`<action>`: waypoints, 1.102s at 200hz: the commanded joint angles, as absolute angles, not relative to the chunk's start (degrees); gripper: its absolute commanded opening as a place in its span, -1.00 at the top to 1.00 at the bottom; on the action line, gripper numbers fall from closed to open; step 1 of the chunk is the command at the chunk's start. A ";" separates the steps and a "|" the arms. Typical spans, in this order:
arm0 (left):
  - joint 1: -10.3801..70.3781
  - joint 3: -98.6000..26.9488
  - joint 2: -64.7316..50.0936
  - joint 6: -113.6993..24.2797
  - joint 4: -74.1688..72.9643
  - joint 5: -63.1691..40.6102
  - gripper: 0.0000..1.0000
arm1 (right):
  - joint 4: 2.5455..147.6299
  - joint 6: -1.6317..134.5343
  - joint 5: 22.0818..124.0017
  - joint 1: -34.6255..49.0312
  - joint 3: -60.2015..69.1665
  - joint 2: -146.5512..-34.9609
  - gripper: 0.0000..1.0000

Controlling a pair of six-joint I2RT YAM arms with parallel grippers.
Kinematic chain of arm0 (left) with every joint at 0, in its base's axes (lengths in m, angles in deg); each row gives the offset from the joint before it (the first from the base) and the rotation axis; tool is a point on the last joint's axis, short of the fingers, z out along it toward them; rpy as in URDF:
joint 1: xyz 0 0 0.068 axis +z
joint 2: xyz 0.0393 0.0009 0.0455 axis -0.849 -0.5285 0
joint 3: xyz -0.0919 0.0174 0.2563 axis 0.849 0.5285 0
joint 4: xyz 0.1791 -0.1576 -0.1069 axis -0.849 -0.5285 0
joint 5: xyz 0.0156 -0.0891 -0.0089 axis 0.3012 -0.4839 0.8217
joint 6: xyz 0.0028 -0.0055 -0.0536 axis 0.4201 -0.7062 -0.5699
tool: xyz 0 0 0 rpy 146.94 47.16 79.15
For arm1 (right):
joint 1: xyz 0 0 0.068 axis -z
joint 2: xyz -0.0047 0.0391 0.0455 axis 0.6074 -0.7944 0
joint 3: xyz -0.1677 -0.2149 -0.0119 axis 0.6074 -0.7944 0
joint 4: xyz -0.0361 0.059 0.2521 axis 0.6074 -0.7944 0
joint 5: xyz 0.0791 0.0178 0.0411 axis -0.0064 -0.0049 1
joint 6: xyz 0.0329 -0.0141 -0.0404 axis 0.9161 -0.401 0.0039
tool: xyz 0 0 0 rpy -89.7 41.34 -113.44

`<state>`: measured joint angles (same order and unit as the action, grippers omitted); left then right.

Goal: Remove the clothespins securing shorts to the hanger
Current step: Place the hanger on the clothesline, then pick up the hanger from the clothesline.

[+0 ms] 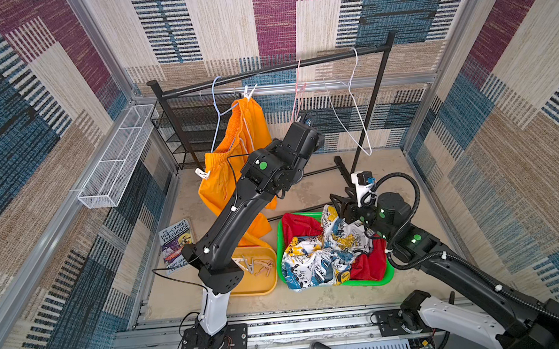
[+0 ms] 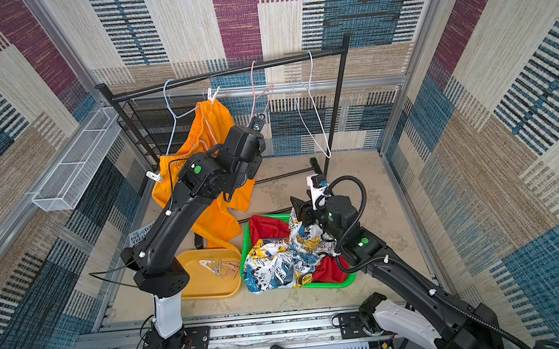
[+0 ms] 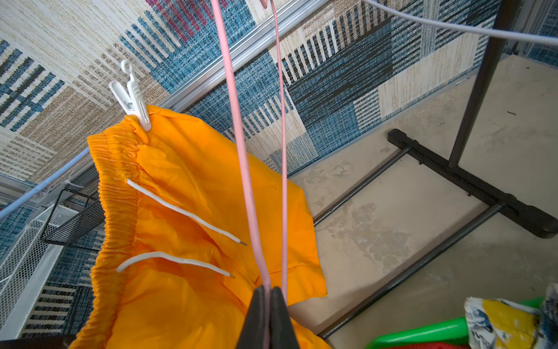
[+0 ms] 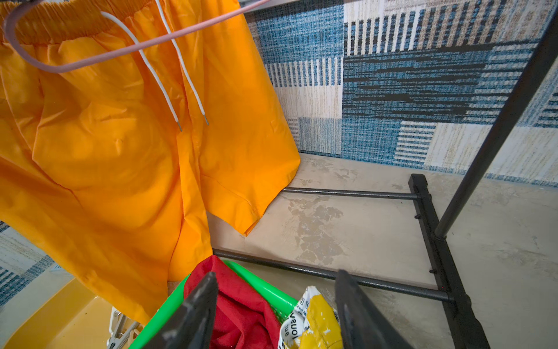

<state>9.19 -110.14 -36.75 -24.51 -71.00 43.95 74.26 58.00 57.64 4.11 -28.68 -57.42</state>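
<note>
Pinching pink hanger (image 3: 238, 136): left hand (image 3: 268, 290), clamped tight; right hand (image 4: 276, 273) parted, empty, above green basket (image 4: 256, 281).

open floor (image 4: 347, 229) beside shorts (image 4: 120, 136), rack bars (image 4: 350, 193) crossing

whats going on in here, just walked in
The left end effector is shut on the bare pink hanger. The right end effector is open above the green basket, which holds the red shorts and the printed shorts. The orange shorts hang on the blue hanger, pinned by a white clothespin at the top and another lower down. Loose clothespins lie in the yellow tray.
</note>
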 commanded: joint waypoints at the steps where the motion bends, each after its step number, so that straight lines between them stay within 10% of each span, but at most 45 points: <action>1: 9.10 -109.94 -35.33 -26.17 -71.14 41.99 0.77 | 75.69 58.20 58.22 4.09 -28.47 -57.37 -0.28; 25: 8.80 -109.49 -33.07 -25.68 -71.06 40.78 0.07 | 76.02 57.81 58.33 4.09 -28.76 -57.29 -0.38; 65: 8.55 -102.93 -24.26 -26.08 -70.97 31.01 -0.32 | 77.40 57.07 58.85 4.05 -29.25 -56.46 -0.53; 220: 23.03 -92.70 -6.90 -25.15 -73.49 15.66 -0.33 | 80.61 54.87 63.46 1.77 -30.18 -59.14 -0.55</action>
<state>21.54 -90.16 -5.93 -25.97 -72.00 16.85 78.17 55.61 63.02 2.44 -30.29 -58.58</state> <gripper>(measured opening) 0.668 0.776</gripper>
